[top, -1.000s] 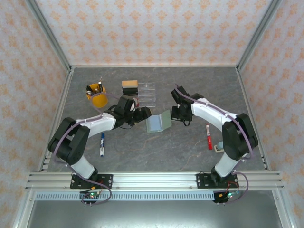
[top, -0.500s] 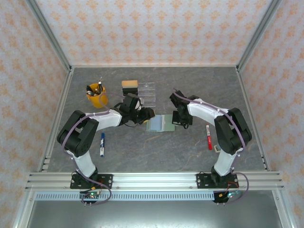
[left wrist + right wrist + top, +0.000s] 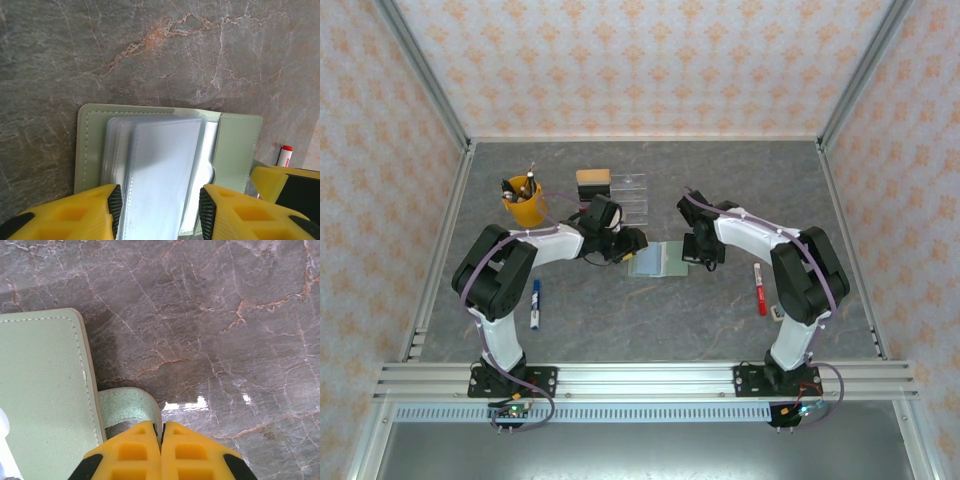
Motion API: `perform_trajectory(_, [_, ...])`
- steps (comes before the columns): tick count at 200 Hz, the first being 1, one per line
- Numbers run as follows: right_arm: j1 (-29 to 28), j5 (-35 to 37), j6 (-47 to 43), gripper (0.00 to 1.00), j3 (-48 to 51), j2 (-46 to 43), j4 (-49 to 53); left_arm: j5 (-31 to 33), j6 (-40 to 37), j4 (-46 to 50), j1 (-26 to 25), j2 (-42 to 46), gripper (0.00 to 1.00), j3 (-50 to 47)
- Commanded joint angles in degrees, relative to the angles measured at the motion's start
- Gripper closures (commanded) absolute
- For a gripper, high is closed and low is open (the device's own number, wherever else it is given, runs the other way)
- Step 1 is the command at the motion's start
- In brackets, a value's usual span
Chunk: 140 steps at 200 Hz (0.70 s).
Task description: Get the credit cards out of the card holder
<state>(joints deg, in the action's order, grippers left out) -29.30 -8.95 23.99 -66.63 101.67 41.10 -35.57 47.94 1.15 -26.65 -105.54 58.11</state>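
The sage-green card holder (image 3: 658, 259) lies open and flat on the grey table between both arms. In the left wrist view its cover (image 3: 91, 145) frames a stack of pale clear sleeves (image 3: 160, 170). My left gripper (image 3: 158, 210) hangs just over them, jaws partly open, with one raised sleeve between the pads (image 3: 114, 202). My right gripper (image 3: 161, 432) is shut on the holder's green strap tab (image 3: 125, 407) at the right edge of the cover (image 3: 42, 385). The credit cards are hidden.
A yellow cup of pens (image 3: 524, 201), a tan block (image 3: 592, 179) and a clear acrylic tray (image 3: 629, 196) stand behind the holder. A blue marker (image 3: 534, 303) lies front left, a red marker (image 3: 759, 288) inside the bend of the right arm.
The holder, propped half open a second ago, now lies flat. My left gripper has moved right over it and its jaws have narrowed. The right gripper has lowered and stayed shut.
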Motion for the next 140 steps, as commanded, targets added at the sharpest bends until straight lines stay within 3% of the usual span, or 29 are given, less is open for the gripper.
perform_trajectory(1, [-0.1,0.6,0.8,1.00,1.2,0.3,-0.5,0.8,-0.5,2.3,-0.6,-1.6,0.52,1.3])
perform_trajectory(26, [-0.1,0.2,0.9,1.00,1.2,0.4,-0.7,-1.4,-1.4,3.0,-1.2,-2.1,0.52,2.4])
perform_trajectory(83, [-0.1,-0.7,0.8,1.00,1.2,1.1,-1.4,-0.8,-7.7,16.5,-3.1,-5.6,0.50,9.3])
perform_trajectory(140, [-0.1,-1.7,0.4,1.00,1.2,1.4,-2.1,-5.4,-8.8,16.0,-4.1,-6.5,0.49,11.7])
